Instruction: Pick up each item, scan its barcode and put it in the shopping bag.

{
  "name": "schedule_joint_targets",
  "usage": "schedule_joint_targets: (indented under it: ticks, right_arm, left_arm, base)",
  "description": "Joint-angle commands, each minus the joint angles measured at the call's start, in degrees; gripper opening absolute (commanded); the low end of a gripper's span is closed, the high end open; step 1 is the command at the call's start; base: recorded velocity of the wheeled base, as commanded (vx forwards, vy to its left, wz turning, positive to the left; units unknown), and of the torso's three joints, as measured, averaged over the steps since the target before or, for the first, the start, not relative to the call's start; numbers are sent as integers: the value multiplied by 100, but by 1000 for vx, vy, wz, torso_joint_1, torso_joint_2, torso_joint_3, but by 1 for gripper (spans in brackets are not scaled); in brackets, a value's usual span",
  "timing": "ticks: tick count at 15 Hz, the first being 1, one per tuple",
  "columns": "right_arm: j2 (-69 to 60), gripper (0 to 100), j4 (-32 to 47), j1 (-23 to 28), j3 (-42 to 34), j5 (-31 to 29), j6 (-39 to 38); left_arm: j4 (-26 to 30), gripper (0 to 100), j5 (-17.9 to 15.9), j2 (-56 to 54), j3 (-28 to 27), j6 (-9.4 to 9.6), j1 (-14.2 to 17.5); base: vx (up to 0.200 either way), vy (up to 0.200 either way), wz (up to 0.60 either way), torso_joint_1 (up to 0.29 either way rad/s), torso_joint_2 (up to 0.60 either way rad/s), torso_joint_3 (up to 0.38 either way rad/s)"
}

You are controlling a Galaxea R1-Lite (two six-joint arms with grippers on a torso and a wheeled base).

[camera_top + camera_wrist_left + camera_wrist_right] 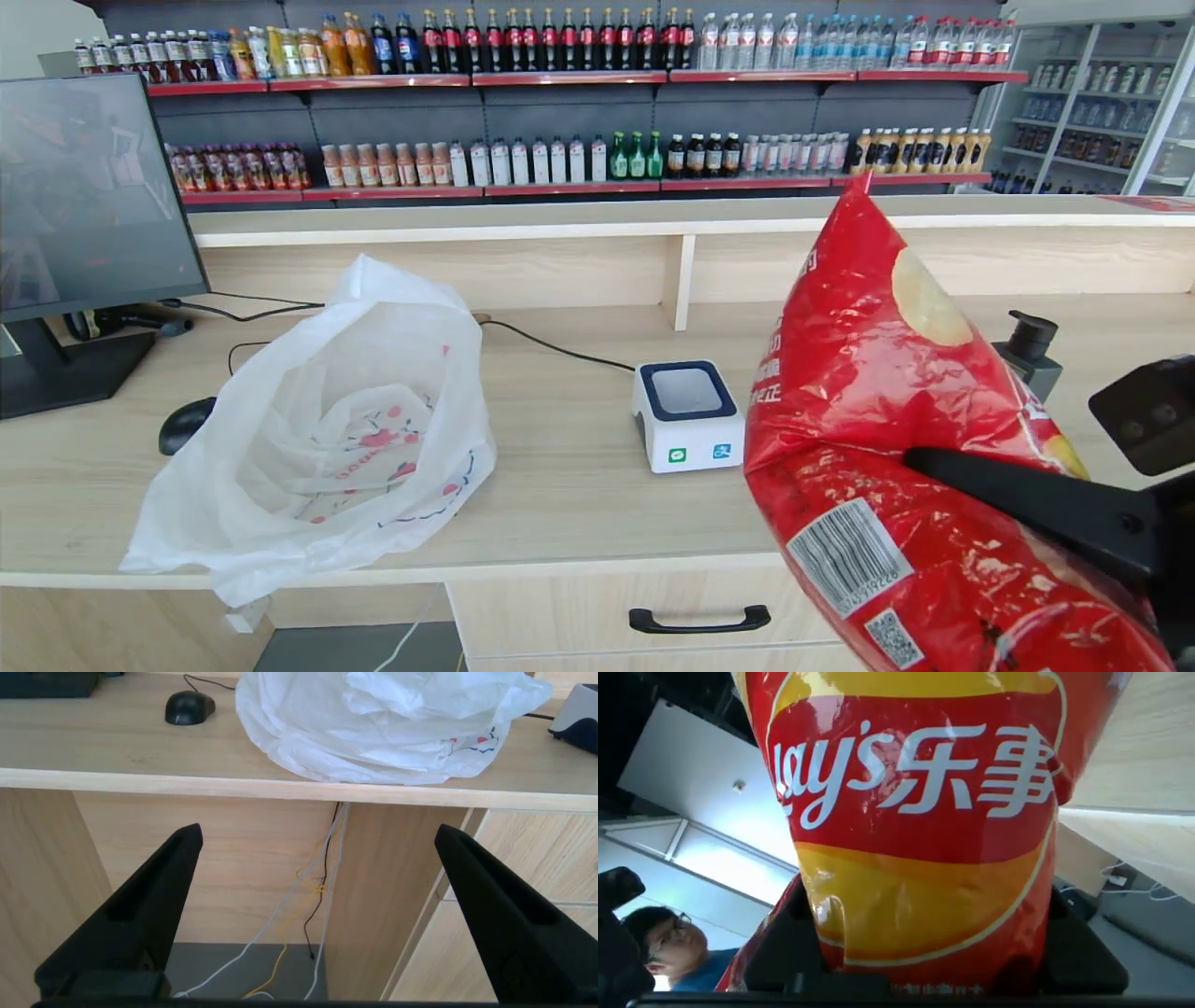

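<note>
Right end effector (920, 943) grips chip bag (868, 392) at counter (579, 476) — left end effector (320, 838) gapes empty; drink shelves (560, 79) behind.

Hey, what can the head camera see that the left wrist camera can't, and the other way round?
The head view adds the red chip bag, its barcode facing the camera, clamped in the right gripper, plus the monitor and bottle shelves. The left wrist view adds the left gripper, open and empty below the counter edge, and cables hanging underneath. Both show the white shopping bag, the mouse, the counter and the scanner, though the wrist view catches just its corner.
</note>
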State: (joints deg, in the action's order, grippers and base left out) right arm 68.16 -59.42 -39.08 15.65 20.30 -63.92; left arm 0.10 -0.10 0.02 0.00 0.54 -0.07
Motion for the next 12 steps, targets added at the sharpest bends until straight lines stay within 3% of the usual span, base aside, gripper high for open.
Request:
schedule_joint_targets:
  ticks: [1,5,9,12]
  right_arm:
    - [-31,0,-96,-20,-317,9,-183]
    - [-285,0,-993,6,-713,9,-1949]
    - [101,0,-1098,-29,-625,1,-2362]
    - [391,0,-1362,-161,-563,9,-3215]
  left_arm:
    - [-1,100,1,-2,-9,-1,-1]
    - [-1,100,1,-2,-9,-1,-1]
    - [-1,100,1,-2,0,-1,-1]
    - [-1,100,1,-2,0,-1,-1]
  base:
    - [0,0,0,0,0,0]
    - [0,0,0,0,0,0]
    - [0,0,0,0,0,0]
    - [0,0,0,0,0,0]
